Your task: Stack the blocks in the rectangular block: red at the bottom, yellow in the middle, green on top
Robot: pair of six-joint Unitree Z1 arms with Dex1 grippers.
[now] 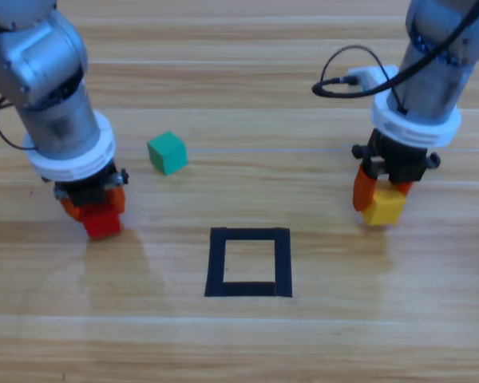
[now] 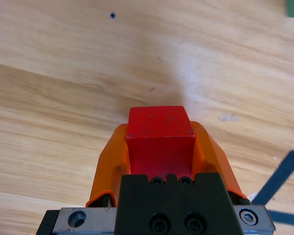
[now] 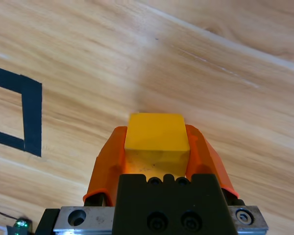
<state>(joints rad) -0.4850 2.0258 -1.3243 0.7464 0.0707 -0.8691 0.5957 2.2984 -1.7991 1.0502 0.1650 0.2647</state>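
Note:
My left gripper [image 1: 100,215] is shut on the red cube [image 1: 103,221] at the table's left; in the left wrist view the red cube [image 2: 160,137] sits between both orange jaws. To the right, the yellow cube [image 1: 383,206] is held in my right gripper [image 1: 381,199], and the right wrist view shows that cube [image 3: 157,134] clamped the same way. The teal-green cube [image 1: 168,152] lies free on the wood, up and right of the left gripper. The black tape outline [image 1: 249,262] lies between the arms, nearer the front, with bare wood inside.
A black cable [image 1: 347,80] loops beside the right arm. A corner of the tape outline [image 2: 284,176] shows at the right edge of the left wrist view, and another corner [image 3: 32,117] at the left of the right wrist view.

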